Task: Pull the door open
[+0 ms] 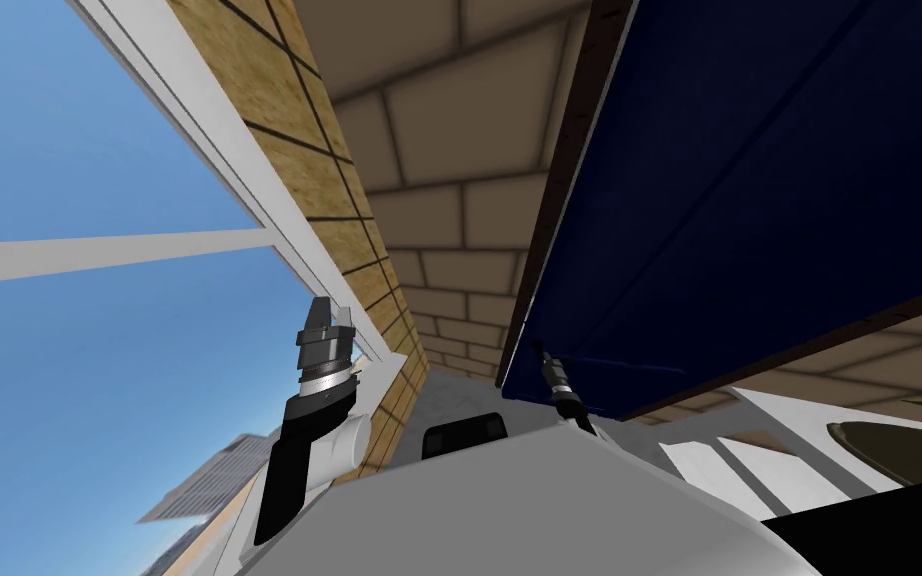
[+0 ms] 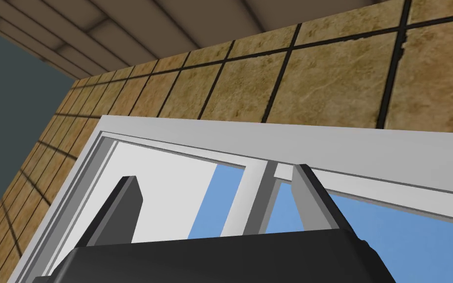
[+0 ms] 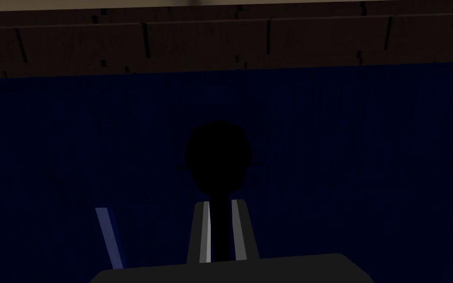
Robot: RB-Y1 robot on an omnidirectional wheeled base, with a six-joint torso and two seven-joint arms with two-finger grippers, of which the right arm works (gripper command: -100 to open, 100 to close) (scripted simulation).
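Dark blue door [image 1: 749, 200] on the right, close in, dark brown frame [image 1: 574, 150] along its left edge. At the panel near that edge, right arm [image 1: 556, 378]; right jaws closed on the stem of a black round knob [image 3: 218, 155], fingers [image 3: 240, 231] pressed to either side of it, nearly together. On the left, raised and idle, left arm [image 1: 321, 370]; left jaws spread wide, holding nothing.

Risks, as judged from here:
- Slip. Thin flat blades on a narrow round stem, little contact; a sharp tug likely to strip them off.
- Straight pull against a swinging panel: twist building at the stem, grip levered loose.
- Standing very near the door: little room for the swing without backing off first.
- Hinge side not readable, so wrong pull arc possible.

View differences:
- Right wrist view gives the grip itself (knob, stem, both blades), but dim, and no sense of where on the door.
- Head view gives that placement, the frame and both arms, yet contact there too small to read.
- Left wrist view settles the left blades: well apart.
- Pale blue strip [image 3: 107, 236] just beside the right fingers, unidentified
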